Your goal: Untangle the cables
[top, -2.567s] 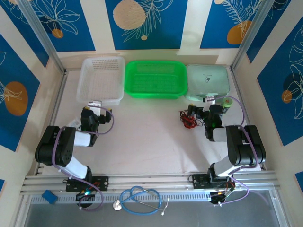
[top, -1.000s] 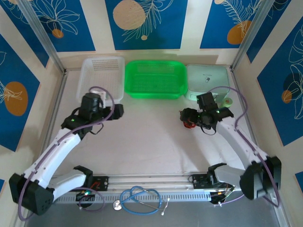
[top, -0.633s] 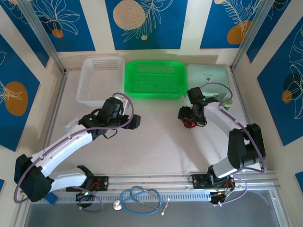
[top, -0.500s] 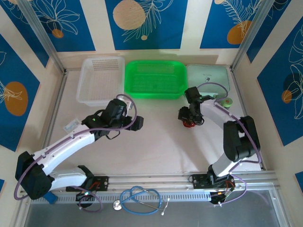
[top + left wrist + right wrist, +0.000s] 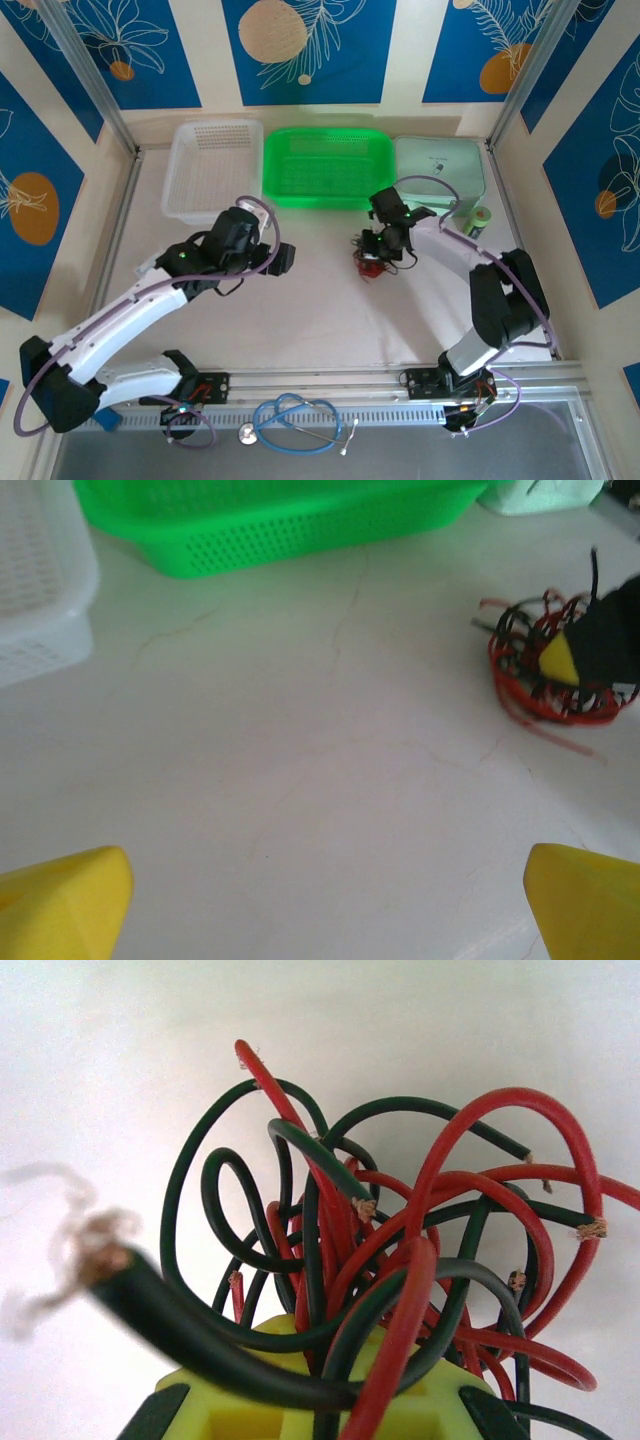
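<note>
1. The cables (image 5: 371, 263) are one red-and-black knot on the table (image 5: 320, 330), a little right of centre in the overhead view, just below the green basket (image 5: 325, 168).
2. The right gripper (image 5: 380, 250) is clamped on that knot. In its wrist view, loops sprout from between its yellow fingers (image 5: 230, 1415).
3. The left gripper (image 5: 284, 258) hangs wide open and empty left of centre, well apart from the knot.
4. My read is that the bundle is anchored and nothing has been freed yet. Next, the left gripper should reach across, pinch one loose end and draw it out.
</note>
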